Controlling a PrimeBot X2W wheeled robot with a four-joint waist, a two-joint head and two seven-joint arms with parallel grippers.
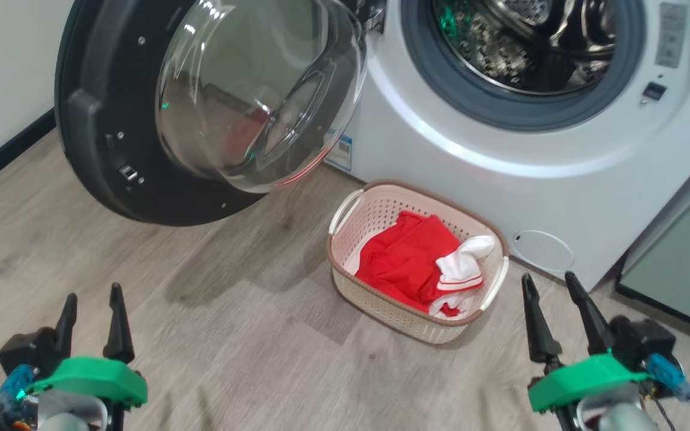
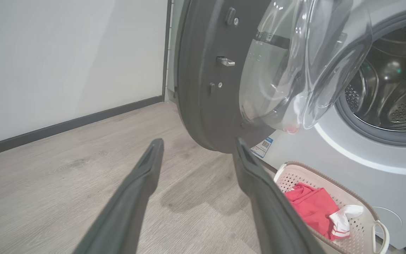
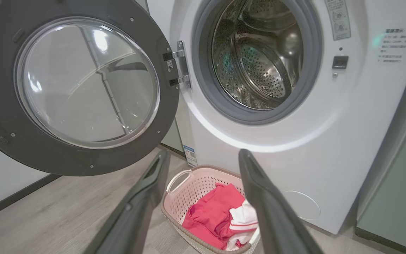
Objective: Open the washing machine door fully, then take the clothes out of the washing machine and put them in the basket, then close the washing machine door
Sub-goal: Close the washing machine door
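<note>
Two dark-fingered grippers frame the foreground above a pale wood-look floor [image 1: 231,347]. The left gripper [image 1: 93,291] sits at the lower left and the right gripper [image 1: 547,275] at the lower right. Both have their jaws spread wide with nothing between them, and their fingers point toward the machine. A green collar rings each wrist.

Between the grippers and farther back, the basket [image 1: 381,302] stands on the floor just in front of the washing machine [image 1: 441,161], below its opening. The basket is cream plastic with perforated sides, a brown rim and pale side handles. The clothes [image 1: 402,257] lie heaped inside it, bright red fabric with a white part [image 1: 462,269] edged in red stripes bunched at the end nearer the right gripper.

The washing machine door [image 1: 90,149] is swung wide open on its hinge toward the robot's left. Its broad black rim faces outward and its clear glass bowl [image 1: 261,96] bulges forward, catching reflections. Behind it the grey rubber ring [image 1: 459,90] circles the perforated steel drum [image 1: 518,48], where no fabric can be seen. A small round white hatch [image 1: 542,249] sits low on the machine's front, just past the basket. A pale green cabinet [image 1: 686,263] adjoins the machine on the right.
</note>
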